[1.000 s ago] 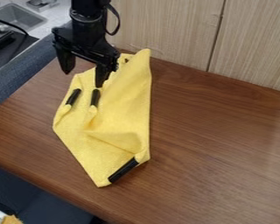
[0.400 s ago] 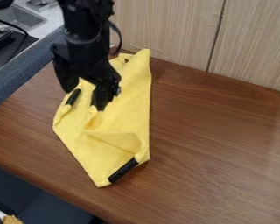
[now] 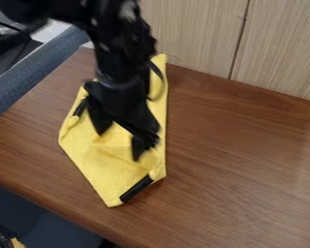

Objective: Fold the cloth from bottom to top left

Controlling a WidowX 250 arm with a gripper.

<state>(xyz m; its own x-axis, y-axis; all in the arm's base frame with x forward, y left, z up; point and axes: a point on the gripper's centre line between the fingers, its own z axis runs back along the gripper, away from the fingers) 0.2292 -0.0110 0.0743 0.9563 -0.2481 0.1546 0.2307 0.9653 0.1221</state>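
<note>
The black gripper (image 3: 120,144) hangs over the middle of the yellow cloth (image 3: 106,172), its two fingers spread apart with nothing between them. Below it the cloth narrows to a corner near the table's front edge, where a black strip (image 3: 137,188) lies along the lower right side. Another black strip (image 3: 80,108) shows at the cloth's left side, beside the gripper. The arm covers much of the cloth's upper part. Whether the fingertips touch the fabric I cannot tell.
The brown wooden table (image 3: 248,160) extends to the right of the cloth. Behind it stands a light wood panel (image 3: 196,34). A blue-grey edge (image 3: 28,77) borders the table at the upper left.
The gripper has moved from the cloth's upper left down and to the right, over its middle, with its fingers still apart. The cloth lies as before.
</note>
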